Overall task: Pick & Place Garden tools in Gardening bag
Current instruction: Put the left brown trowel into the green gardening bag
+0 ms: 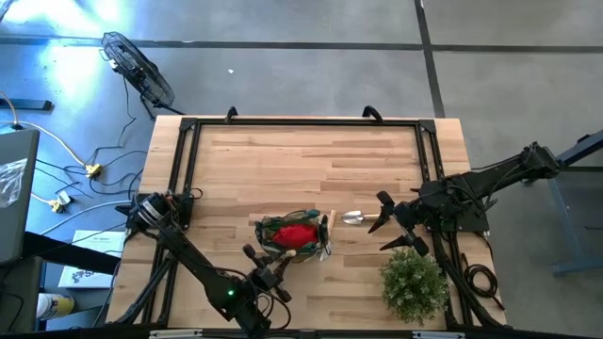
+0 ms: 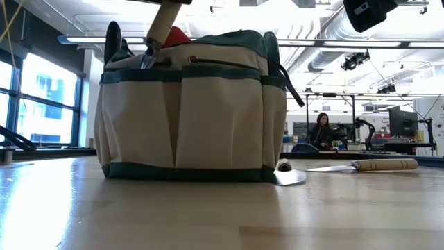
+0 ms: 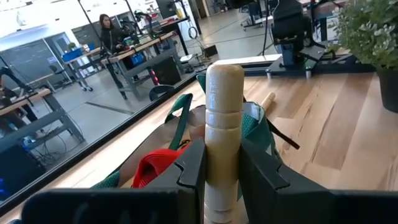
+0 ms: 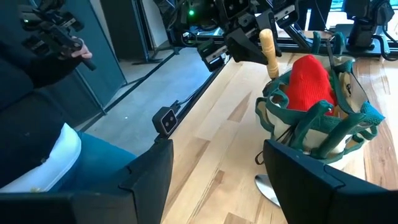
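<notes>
A small round fabric gardening bag (image 1: 294,237), green-trimmed with cream pockets, stands near the middle of the pale wooden table (image 1: 301,155). One red fabric glove-like piece (image 4: 309,81) fills its mouth. One pale wooden tool handle (image 3: 222,124) rises over the bag's rim, pinched between the left gripper's (image 3: 222,171) fingers. One silver metal trowel with a pale wooden handle (image 1: 362,217) lies flat on the table just beside the bag. The right gripper (image 1: 396,221) hovers near that trowel's handle, its fingers spread apart and holding nothing. One bushy green potted plant (image 1: 413,284) stands at the table's near right corner.
</notes>
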